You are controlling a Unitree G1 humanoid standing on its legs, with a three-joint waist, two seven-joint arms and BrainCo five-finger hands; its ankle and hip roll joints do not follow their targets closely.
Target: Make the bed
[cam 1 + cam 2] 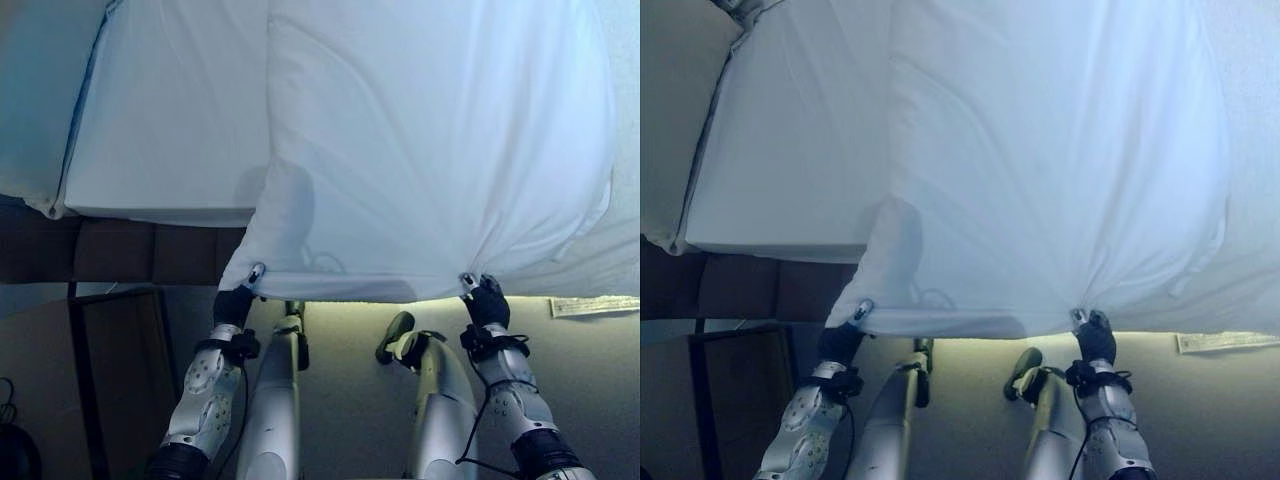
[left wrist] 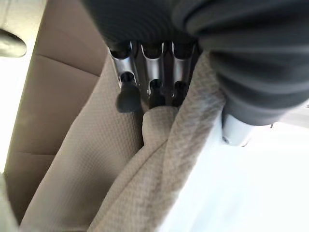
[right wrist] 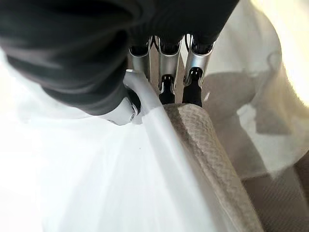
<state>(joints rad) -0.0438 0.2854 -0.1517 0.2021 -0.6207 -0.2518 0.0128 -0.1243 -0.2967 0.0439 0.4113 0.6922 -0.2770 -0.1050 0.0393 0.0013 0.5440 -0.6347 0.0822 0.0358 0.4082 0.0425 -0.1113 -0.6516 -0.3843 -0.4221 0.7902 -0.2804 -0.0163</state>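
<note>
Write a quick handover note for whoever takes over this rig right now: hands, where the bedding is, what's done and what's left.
Left hand: shut on the near edge of the white blanket.
Right hand: shut on the same edge, further right.
The blanket hangs spread between both hands, its far part lying over the mattress, whose left side is uncovered.
Done: edge gripped at two points, blanket lifted.
Left: draw it over the bed's near side, lay it flat, release, smooth the creases.

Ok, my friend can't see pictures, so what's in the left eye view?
Both robot hands, left hand and right hand, pinch the near edge of a white blanket spread over the bed.
</note>
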